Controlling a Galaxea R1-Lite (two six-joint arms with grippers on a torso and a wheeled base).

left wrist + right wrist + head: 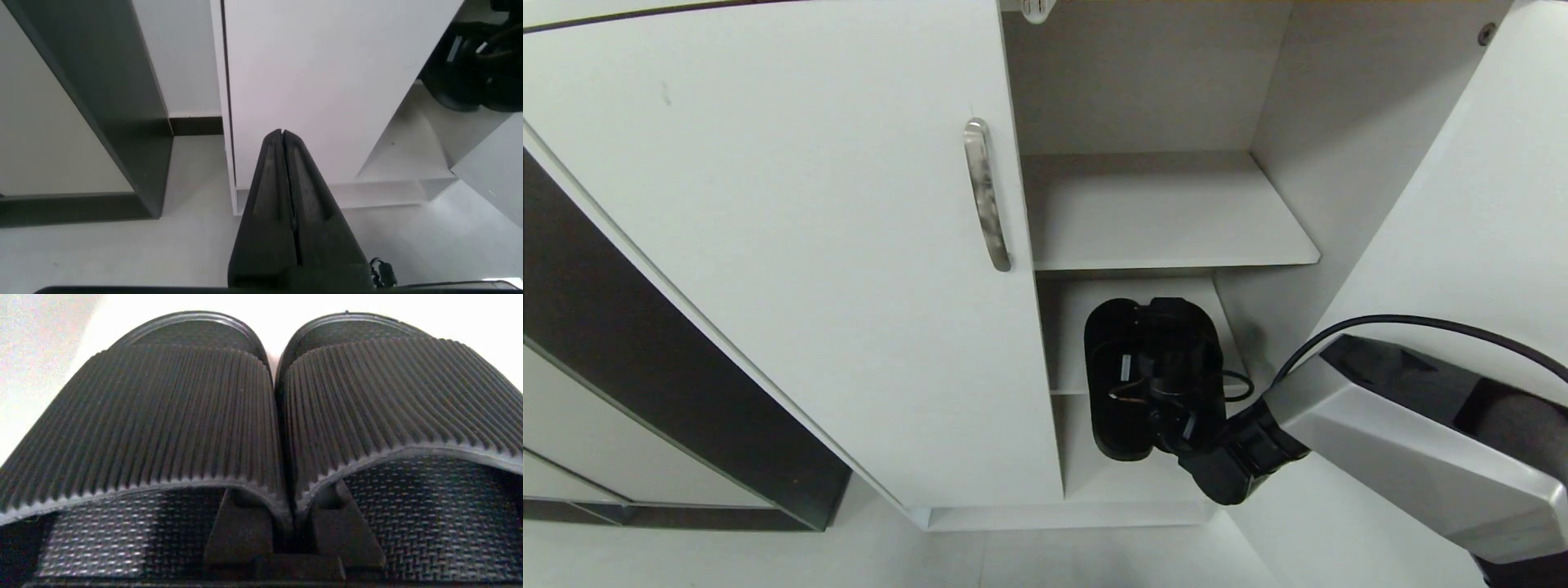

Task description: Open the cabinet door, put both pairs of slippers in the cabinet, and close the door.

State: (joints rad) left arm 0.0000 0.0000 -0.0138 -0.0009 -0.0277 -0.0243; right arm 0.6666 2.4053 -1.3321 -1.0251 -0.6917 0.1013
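The door (1462,204) is standing open, and the right hand (288,539), clamped on one pair of slippers (1115,359), is holding it at a lower shelf of the cabinet (1168,212). Judging by this, the other pair and the closing are still waiting. The left hand (282,143), fingers together, is hanging outside. The arm is hiding part of that shelf.

Cabinet (1307,122): left door (809,245) across the left half, handle (987,194) at its right edge; right door (1486,204) standing out to the right. Inside, the upper shelf (1160,212), and below it the pair of slippers (1115,376), side by side. Right gripper (290,527) at their near ends, a finger under each strap, clamping the inner edges together. Left gripper (282,163), fingers pressed together, low before the left door.
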